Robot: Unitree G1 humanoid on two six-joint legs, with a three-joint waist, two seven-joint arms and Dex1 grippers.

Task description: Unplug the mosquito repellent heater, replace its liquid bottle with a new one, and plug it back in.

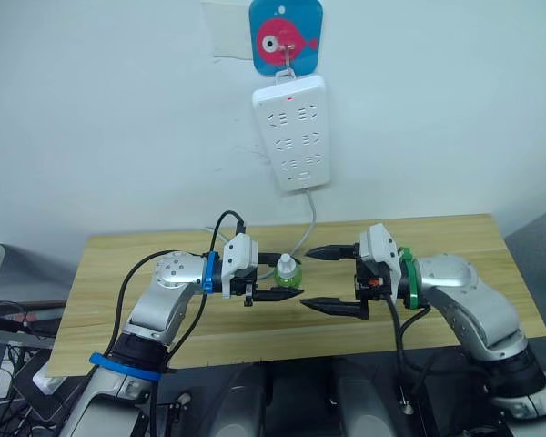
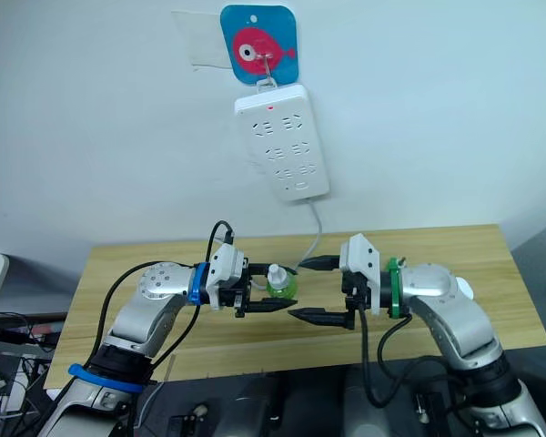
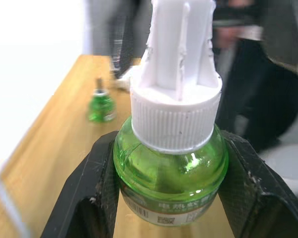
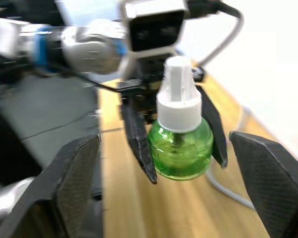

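A liquid bottle (image 1: 288,276) of green glass with a white ribbed cap is held upright above the wooden table (image 1: 146,255). My left gripper (image 1: 291,289) is shut on its green body (image 3: 169,168). My right gripper (image 1: 307,279) is open just to the right of it, one finger toward the wall and one toward me, facing the bottle (image 4: 181,144) without touching it. A second small green bottle (image 3: 100,106) without a cap stands further along the table. The mosquito repellent heater is hidden.
A long white power strip (image 1: 291,132) hangs on the wall from a blue fish hook (image 1: 286,35). Its white cable (image 1: 307,228) runs down to the table behind the grippers.
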